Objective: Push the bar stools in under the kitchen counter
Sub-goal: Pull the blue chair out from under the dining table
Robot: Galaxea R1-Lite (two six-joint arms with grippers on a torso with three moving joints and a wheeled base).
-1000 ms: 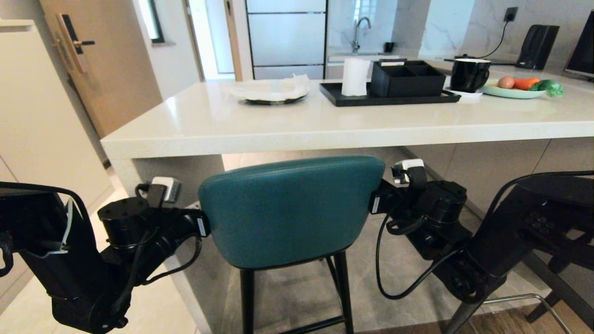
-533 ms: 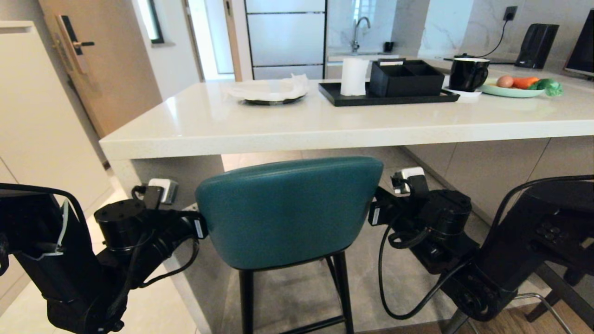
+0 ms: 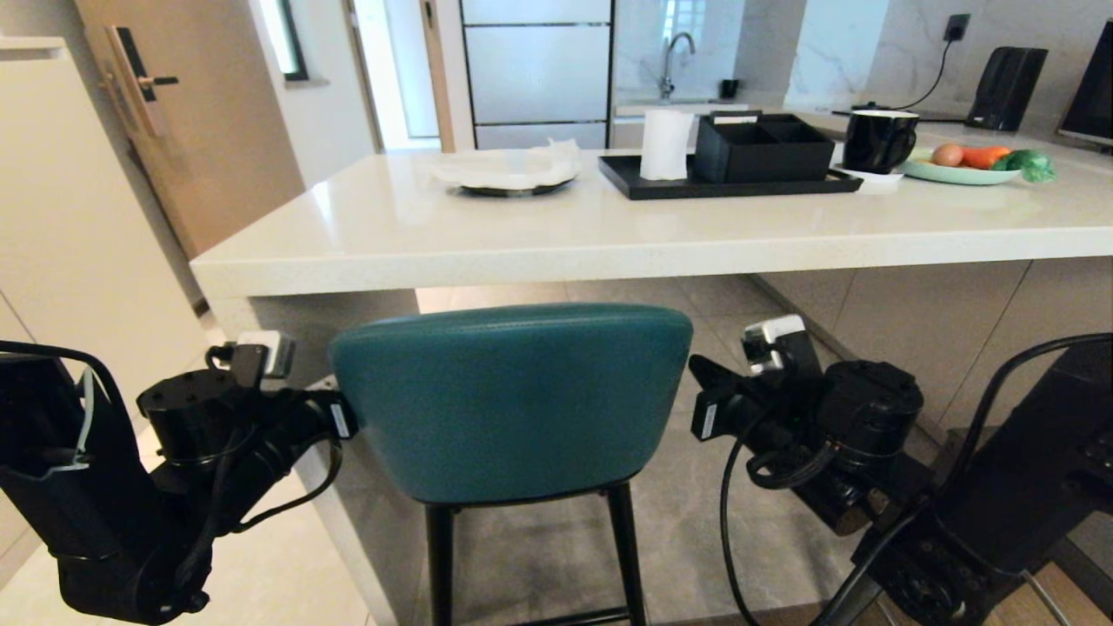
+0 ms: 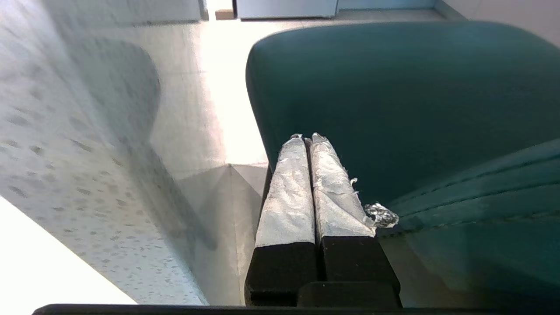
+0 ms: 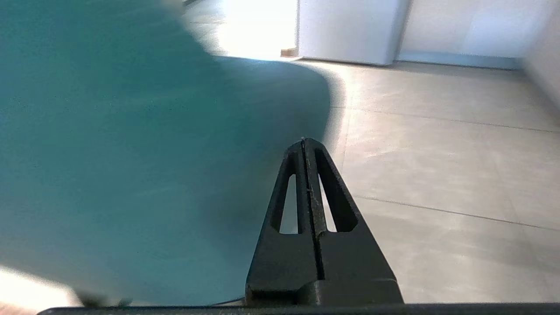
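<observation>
**Here, two arms flank the teal stool at the bench**

Here the teal leather bar stool with the rounded curved back [image 3: 511, 400] stands on thin black legs just before the long, glossy off-white stone bench [image 3: 556, 235], its backrest top a little below the slab's thick front edge and near the bench's left end. Whether its seat is under the slab cannot be told.

The left arm reaches in low from the left side, forearm roughly level and pointing at the left edge of the backrest. The left gripper [image 4: 308, 140] has its foil-wrapped fingers [image 4: 288, 192] pressed together with nothing between them; they lie along the stool's left side, touching or just beside the teal upholstery, with the bench's speckled side panel on the other side.

The right arm comes in from the lower right, elbow bent, wrist slightly raised toward the right edge of the backrest. The right gripper [image 5: 305, 142] is likewise closed, its black fingers [image 5: 280, 197] meeting at the tip and holding nothing. It sits just beside the curved right edge of the teal back, over grey floor tiles [image 5: 437, 175].

On the bench top stand a black tray [image 3: 730, 184] with a white paper roll [image 3: 665, 143] and a black divided box [image 3: 763, 146], a black mug [image 3: 878, 139] and a pale green plate of vegetables [image 3: 961, 172].
</observation>
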